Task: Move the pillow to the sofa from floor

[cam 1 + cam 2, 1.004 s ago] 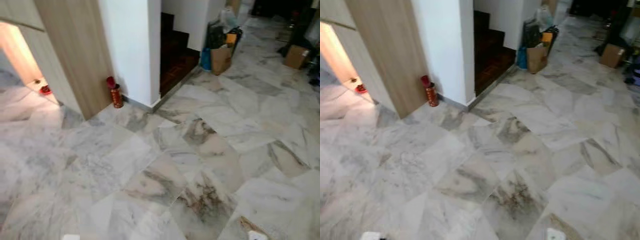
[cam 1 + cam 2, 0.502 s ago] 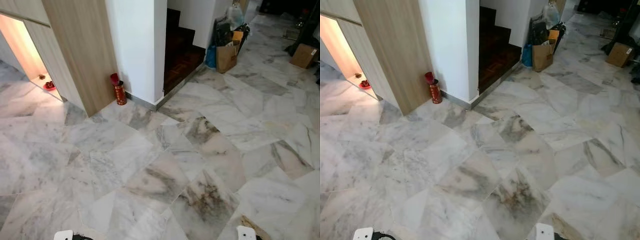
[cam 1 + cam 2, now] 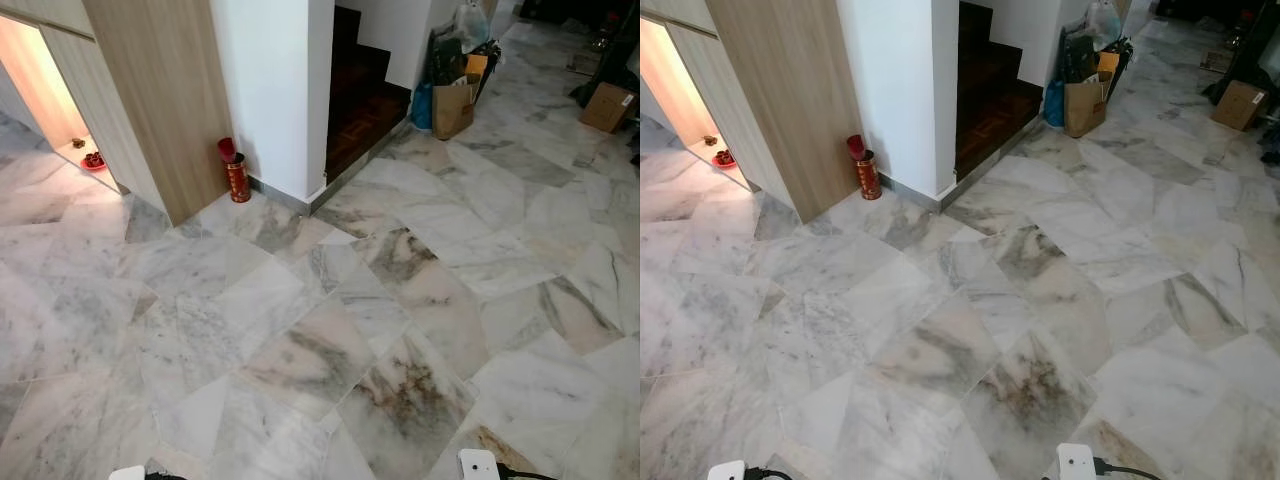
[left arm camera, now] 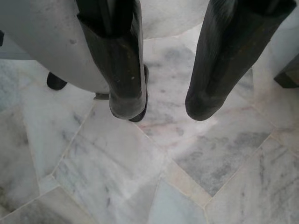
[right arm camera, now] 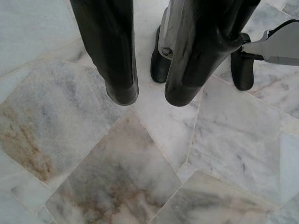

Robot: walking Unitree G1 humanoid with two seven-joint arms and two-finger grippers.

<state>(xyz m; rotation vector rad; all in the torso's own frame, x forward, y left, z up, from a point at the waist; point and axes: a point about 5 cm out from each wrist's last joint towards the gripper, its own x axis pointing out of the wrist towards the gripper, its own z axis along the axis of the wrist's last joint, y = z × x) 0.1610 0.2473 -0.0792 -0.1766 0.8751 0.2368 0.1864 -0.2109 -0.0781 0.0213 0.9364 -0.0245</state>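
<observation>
Both arms hang low over the marble floor [image 3: 330,330]. In the left wrist view, my left gripper [image 4: 166,109] is open, its two black fingers [image 4: 126,93] pointing down at bare tiles with nothing between them. My right gripper [image 5: 150,95] is also open with a narrower gap, over a brown-veined tile, and holds nothing. The white tops of my two arms [image 3: 478,466] peek in at the bottom edge of the eye views.
A wooden panel wall [image 3: 160,90] and a white pillar [image 3: 270,80] stand ahead on the left, with a red canister [image 3: 236,175] at their foot. Dark wooden steps [image 3: 365,95] lie beyond. A paper bag [image 3: 452,108] and a cardboard box [image 3: 606,105] sit far right.
The whole picture has shifted and sharpened, so the camera has moved. Nothing on the floor has moved. The white arm tops now sit a little differently at the bottom edge.
</observation>
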